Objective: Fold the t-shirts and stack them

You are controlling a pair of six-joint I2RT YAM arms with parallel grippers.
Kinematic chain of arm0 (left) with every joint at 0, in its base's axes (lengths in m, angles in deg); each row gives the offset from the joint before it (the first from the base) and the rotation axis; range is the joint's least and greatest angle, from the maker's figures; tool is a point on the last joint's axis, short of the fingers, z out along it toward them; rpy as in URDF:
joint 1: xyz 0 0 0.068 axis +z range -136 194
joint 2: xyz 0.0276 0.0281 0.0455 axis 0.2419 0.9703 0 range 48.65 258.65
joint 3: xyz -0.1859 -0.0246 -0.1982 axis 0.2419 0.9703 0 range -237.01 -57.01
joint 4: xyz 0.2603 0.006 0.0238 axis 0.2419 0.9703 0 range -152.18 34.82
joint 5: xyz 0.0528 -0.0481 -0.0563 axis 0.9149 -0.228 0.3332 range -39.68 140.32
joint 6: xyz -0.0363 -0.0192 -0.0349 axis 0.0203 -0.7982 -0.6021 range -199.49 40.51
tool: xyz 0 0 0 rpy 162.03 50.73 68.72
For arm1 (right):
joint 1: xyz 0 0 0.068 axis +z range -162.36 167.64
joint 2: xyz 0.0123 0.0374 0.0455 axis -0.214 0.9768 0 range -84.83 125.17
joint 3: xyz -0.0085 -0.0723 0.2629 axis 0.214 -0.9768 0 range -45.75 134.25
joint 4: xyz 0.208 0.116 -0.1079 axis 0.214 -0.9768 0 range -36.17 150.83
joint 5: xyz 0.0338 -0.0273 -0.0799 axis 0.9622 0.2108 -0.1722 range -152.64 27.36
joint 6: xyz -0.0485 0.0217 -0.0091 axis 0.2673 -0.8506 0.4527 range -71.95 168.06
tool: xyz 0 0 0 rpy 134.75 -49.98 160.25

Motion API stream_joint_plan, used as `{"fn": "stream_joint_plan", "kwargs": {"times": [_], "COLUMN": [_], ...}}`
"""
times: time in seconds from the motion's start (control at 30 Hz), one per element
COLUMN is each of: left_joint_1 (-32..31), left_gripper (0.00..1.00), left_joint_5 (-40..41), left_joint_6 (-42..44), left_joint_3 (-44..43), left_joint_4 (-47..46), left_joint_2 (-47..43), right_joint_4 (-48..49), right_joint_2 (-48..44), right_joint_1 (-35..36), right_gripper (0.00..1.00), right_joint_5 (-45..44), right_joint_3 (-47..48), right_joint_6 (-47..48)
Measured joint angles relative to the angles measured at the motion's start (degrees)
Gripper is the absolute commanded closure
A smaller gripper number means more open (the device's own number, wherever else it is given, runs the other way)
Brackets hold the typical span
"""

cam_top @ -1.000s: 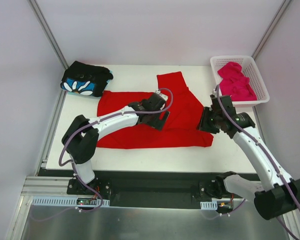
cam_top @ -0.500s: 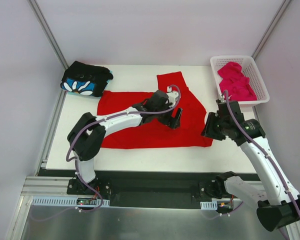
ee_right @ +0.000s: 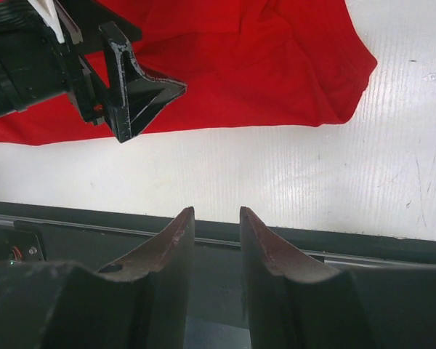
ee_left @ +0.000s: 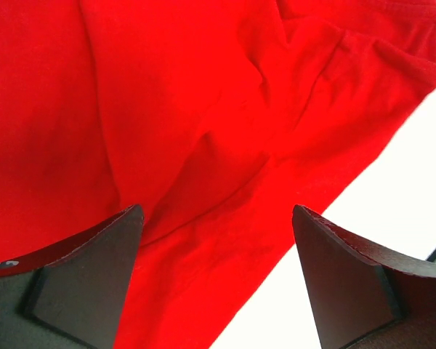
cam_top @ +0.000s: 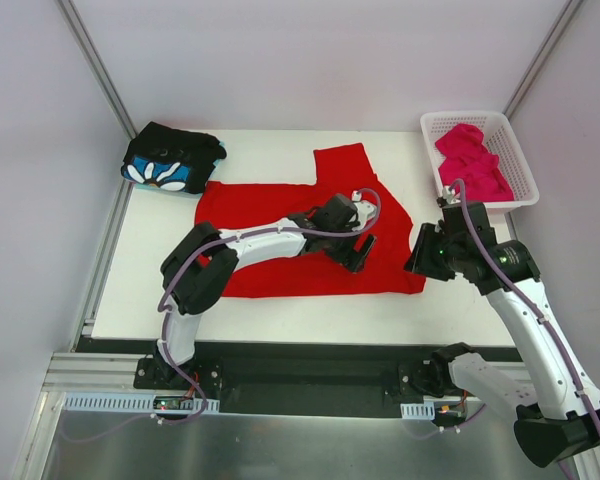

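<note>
Where red t-shirt point(cam_top: 260, 215) lies flat, left gripper point(ee_left: 218, 218) agape over it, right gripper point(ee_right: 214, 212) ajar beside

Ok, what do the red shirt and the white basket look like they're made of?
Red shirt: soft, matte knit cloth, probably cotton jersey; it wrinkles, drapes flat and shows a stitched hem. White basket: likely rigid plastic, smooth, with a moulded lattice wall.

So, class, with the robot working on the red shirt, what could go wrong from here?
The left gripper hangs open over wrinkled folds of the red t-shirt; it may pinch extra layers and fold crooked. The right gripper sits close beside it at the shirt's edge, so the two could bump.
</note>
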Motion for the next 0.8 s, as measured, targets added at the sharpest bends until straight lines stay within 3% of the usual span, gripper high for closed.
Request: {"fn": "stream_joint_plan", "kwargs": {"times": [0.4,0.8], "left_joint_1": [-3.6,-5.4], "left_gripper": [0.17,0.18], "left_joint_5": [20.9,31.4], "left_joint_6": [7.3,8.9], "left_joint_3": [-0.6,-0.6], "left_joint_4": [2.4,1.0], "left_joint_2": [1.0,3.4], "right_joint_4": [0.0,0.1], "right_joint_2": [-1.9,-3.0], "right_joint_1": [-0.2,-0.3], "right_gripper": [0.66,0.66], "right_joint_5": [1.9,5.0], "right_joint_3": [0.3,0.3], "right_joint_6": [-0.1,-0.4]}}
